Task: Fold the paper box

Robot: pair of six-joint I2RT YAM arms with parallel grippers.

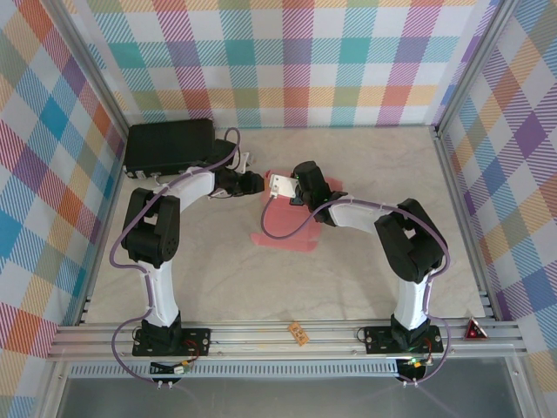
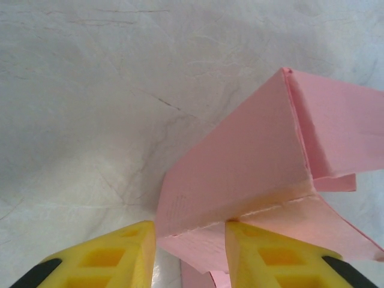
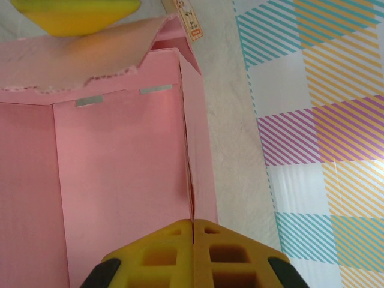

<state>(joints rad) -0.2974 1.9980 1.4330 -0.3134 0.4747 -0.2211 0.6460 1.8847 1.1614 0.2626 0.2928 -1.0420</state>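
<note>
Two hands meet at the paper box (image 1: 283,228), which lies on the pale tabletop (image 1: 218,279) a little behind the middle, part folded, its pink base flat and a side panel raised. From above, the left hand (image 1: 252,183) reaches in from the left at the box's far left corner, and the right hand (image 1: 283,185) sits just beside it over the far edge. Seen from the left wrist, the box (image 2: 240,168) shows a raised wall sloping away to the right, with a loose flap lying under it; the left hand (image 2: 191,234) has its yellow fingers (image 2: 264,258) part-way apart with the near end of that wall and flap between them — whether they actually pinch the card I cannot tell. In the right wrist view, the right hand (image 3: 193,225) is closed tight on the top edge of an upright wall of the box (image 3: 120,180), the thin card running straight into the seam between its fingers. A black case (image 1: 170,144) rests in the far left corner — well apart from the box.
</note>
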